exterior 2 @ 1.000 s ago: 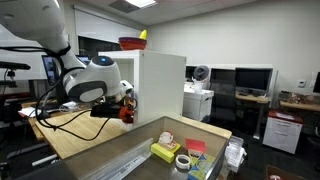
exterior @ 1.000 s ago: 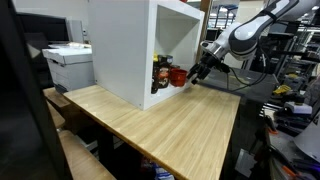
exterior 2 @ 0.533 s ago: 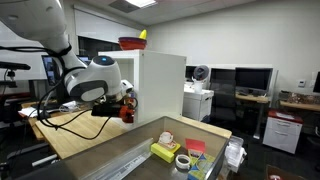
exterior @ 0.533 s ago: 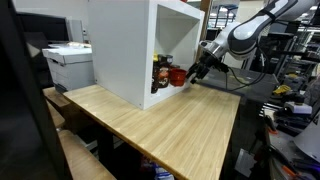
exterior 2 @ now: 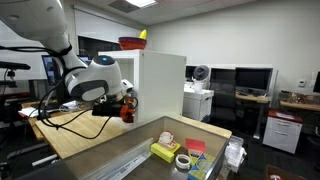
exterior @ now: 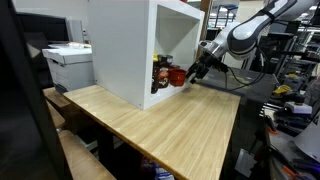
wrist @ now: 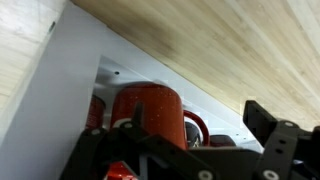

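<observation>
Red mug sits inside the open white cabinet on the wooden surface, near the front edge, with other small items beside it that are too blurred to name. End effector hangs right at the opening, jaws spread wide, gripping nothing. Little has shifted over the last second, so probably a pause before contact.

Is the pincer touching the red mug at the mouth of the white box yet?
Cannot tell. In an exterior view the pincer overlaps the red mug. The wrist view shows the mug close ahead of one finger, but no plain contact or gap.
</observation>
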Robot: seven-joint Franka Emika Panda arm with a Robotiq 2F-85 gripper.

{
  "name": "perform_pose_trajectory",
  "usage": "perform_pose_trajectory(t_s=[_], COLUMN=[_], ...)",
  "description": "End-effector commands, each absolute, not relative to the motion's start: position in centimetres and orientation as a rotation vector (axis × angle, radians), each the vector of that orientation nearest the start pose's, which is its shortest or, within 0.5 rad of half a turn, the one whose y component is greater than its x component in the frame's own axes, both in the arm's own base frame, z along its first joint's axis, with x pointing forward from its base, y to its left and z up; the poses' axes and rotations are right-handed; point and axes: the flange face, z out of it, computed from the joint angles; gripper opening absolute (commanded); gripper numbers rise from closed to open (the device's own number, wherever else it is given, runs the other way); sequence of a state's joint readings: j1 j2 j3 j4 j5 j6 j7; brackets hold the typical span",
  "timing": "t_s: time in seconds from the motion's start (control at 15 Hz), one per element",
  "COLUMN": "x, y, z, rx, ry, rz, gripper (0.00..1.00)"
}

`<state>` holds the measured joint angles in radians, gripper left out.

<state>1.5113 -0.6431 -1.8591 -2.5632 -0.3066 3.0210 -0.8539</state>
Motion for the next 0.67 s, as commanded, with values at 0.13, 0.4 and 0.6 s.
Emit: perform_pose_trajectory(t_s=[0.13, 0.4, 0.6], x=[47.33, 47.59, 47.88], y=[-10.73, -10.59, -10.52], z=[24.96, 24.91, 24.87], rx=[-2.639, -2.631, -2.625], ry=[-0.913, -0.918, -0.926], rz=[-0.833, -0.839, -0.842], gripper=[1.00, 1.00, 1.00])
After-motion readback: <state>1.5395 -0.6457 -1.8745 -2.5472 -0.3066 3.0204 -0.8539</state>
